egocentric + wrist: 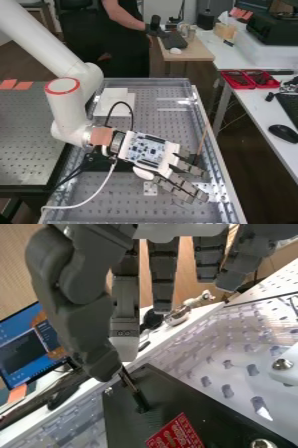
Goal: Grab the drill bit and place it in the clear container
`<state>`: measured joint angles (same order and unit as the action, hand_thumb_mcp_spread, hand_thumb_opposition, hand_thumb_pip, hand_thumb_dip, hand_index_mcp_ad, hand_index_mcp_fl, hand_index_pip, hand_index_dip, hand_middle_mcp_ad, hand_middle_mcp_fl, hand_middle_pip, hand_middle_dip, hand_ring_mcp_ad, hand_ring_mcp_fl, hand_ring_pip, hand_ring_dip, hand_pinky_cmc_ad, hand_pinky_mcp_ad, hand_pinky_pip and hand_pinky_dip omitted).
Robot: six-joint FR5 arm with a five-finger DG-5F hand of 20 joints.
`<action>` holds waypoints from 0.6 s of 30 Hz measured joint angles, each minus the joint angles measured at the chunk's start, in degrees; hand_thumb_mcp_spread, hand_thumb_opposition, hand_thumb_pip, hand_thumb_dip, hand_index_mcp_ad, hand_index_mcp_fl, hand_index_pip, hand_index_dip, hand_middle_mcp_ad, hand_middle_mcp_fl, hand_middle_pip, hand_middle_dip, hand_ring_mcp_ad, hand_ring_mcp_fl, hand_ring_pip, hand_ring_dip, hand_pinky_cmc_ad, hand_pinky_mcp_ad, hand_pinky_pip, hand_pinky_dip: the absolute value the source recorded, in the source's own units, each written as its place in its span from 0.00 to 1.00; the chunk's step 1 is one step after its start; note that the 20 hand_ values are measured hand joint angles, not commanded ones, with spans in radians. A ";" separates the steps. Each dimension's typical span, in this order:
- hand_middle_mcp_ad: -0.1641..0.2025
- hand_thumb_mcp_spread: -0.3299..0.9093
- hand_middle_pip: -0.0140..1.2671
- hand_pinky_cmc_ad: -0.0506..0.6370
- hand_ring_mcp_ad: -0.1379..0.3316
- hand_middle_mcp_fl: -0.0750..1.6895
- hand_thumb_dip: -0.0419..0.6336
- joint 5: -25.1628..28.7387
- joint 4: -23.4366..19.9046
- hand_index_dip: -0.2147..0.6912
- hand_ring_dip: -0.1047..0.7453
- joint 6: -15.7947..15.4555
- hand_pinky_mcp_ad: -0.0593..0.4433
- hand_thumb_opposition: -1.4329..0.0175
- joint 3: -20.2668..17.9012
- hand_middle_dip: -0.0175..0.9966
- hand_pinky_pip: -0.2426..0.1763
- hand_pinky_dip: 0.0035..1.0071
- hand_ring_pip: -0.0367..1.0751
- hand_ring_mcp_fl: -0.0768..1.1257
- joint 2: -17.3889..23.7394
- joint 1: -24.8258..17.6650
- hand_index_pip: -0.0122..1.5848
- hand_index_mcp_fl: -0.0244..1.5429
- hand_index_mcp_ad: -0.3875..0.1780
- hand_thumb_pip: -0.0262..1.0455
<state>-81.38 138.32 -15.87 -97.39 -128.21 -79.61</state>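
Drill bit [131, 383]: one, slender, straight; dark shaft with a slight sheen, thicker black section at the lower end. Pose: leaning in the wrist view, long axis slanting; true tilt off upright cannot be told. Location: lower end at the black plate [206, 406], near the red label [176, 431]; upper end free above the hand [181, 186], extent of contact unclear.

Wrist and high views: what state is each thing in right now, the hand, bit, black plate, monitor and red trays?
Hand: closed on the drill bit in a thumb-and-finger pinch.
Drill bit: pinched near its lower end, upper end free above the hand, lower end at the black plate; contact there unclear.
Black plate: lying flat, red label on it.
Monitor: on.
Red trays: open, dark items inside.
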 joint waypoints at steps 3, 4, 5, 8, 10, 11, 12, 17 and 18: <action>0.69 0.66 0.11 0.51 0.86 0.20 0.48 -0.31 0.10 0.44 0.11 -0.27 0.51 0.34 0.09 0.20 0.40 0.19 0.10 0.08 0.00 0.12 0.92 0.35 0.55 0.57; 0.69 0.67 0.11 0.51 0.85 0.20 0.48 -0.32 0.14 0.44 0.11 -0.37 0.51 0.34 0.11 0.20 0.40 0.19 0.10 0.08 0.00 0.16 0.92 0.34 0.55 0.57; 0.68 0.68 0.11 0.51 0.85 0.20 0.48 -0.23 0.19 0.44 0.11 -0.51 0.51 0.34 0.10 0.20 0.40 0.19 0.10 0.08 0.03 0.18 0.91 0.33 0.53 0.57; 0.68 0.69 0.11 0.51 0.85 0.20 0.48 -0.10 0.21 0.42 0.11 -0.63 0.51 0.34 0.01 0.20 0.40 0.19 0.10 0.08 0.22 0.30 0.88 0.28 0.53 0.58; 0.67 0.69 0.11 0.51 0.85 0.20 0.48 -0.31 0.17 0.43 0.11 -0.82 0.51 0.34 -0.07 0.20 0.40 0.19 0.10 0.08 0.32 0.37 0.87 0.28 0.53 0.59; 0.67 0.68 0.11 0.50 0.85 0.20 0.48 -0.37 0.12 0.42 0.11 -0.89 0.51 0.35 -0.13 0.20 0.40 0.19 0.10 0.08 0.39 0.42 0.88 0.27 0.53 0.59; 0.67 0.68 0.11 0.51 0.85 0.20 0.48 -0.42 0.09 0.41 0.11 -0.89 0.51 0.35 -0.17 0.20 0.40 0.19 0.10 0.08 0.42 0.44 0.87 0.27 0.53 0.59; 0.67 0.68 0.11 0.50 0.85 0.20 0.48 -0.46 -0.03 0.39 0.11 -0.67 0.51 0.35 -0.45 0.20 0.40 0.19 0.10 0.08 0.66 0.44 0.86 0.27 0.53 0.60; 0.67 0.67 0.11 0.50 0.85 0.20 0.48 -0.63 -0.04 0.39 0.11 -0.64 0.51 0.35 -0.46 0.20 0.40 0.19 0.10 0.08 0.68 0.43 0.86 0.27 0.53 0.60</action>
<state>-82.01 138.28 -16.51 -97.85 -127.53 -79.19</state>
